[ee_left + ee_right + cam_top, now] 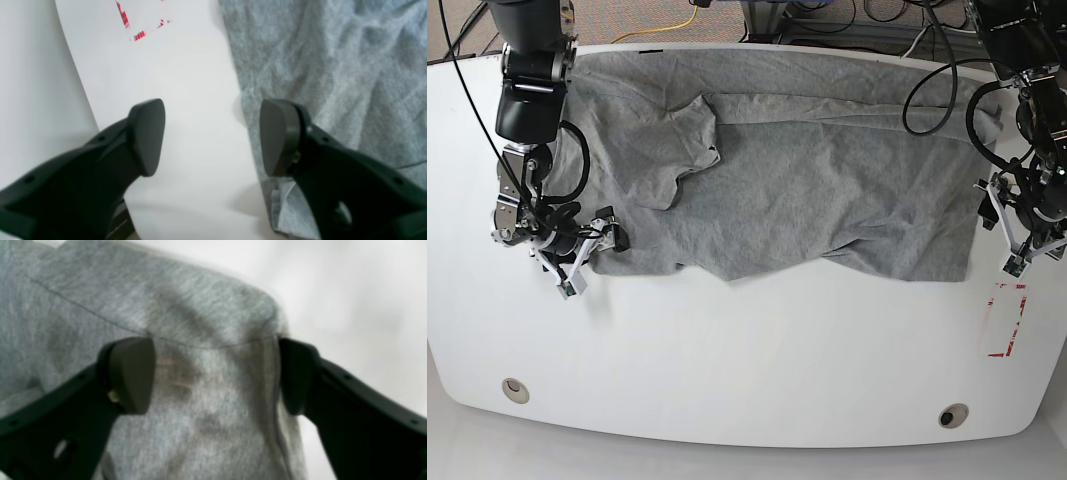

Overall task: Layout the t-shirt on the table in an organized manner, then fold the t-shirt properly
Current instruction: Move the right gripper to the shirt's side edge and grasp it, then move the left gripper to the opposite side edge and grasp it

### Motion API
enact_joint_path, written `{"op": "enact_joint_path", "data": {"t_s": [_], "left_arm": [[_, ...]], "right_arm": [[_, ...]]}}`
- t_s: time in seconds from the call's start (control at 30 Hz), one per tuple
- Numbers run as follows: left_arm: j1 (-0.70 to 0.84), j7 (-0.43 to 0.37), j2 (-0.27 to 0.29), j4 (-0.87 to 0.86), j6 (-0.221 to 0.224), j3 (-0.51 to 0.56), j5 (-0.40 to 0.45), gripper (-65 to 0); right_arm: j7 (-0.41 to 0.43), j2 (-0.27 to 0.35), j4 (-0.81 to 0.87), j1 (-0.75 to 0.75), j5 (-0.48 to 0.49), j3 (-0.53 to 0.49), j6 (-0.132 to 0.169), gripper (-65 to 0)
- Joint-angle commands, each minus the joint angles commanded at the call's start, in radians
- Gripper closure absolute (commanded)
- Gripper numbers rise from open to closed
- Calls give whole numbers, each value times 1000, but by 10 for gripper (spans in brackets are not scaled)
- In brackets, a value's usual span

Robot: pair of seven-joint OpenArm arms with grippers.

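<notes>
- The grey t-shirt (797,180) lies spread and wrinkled across the far half of my white worktop (747,350).
- My right hand (217,376) is released, its fingers straddling the shirt's corner.
- My left hand (212,136) is released too, one finger over bare worktop, the other over the shirt's edge, near the red tape mark (1007,320).

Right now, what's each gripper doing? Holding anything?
Left gripper: open, empty, at the t-shirt edge over the table.
Right gripper: open, straddling a t-shirt corner, not clamped.
</notes>
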Motion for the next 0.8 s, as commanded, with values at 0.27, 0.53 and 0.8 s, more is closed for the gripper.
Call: {"op": "enact_joint_path", "data": {"t_s": [0.27,0.53,0.8], "left_arm": [[-5,0,17,-2,0,0,3,-415],[-37,-3,29,-12,0,2,5,-418],[-175,-49,41,-227,0,-6,41,-419]], "right_arm": [[57,-3,-109,6,0,0,0,0],[71,6,-118,2,6,0,0,0],[69,6,-118,2,2,0,0,0]]}}
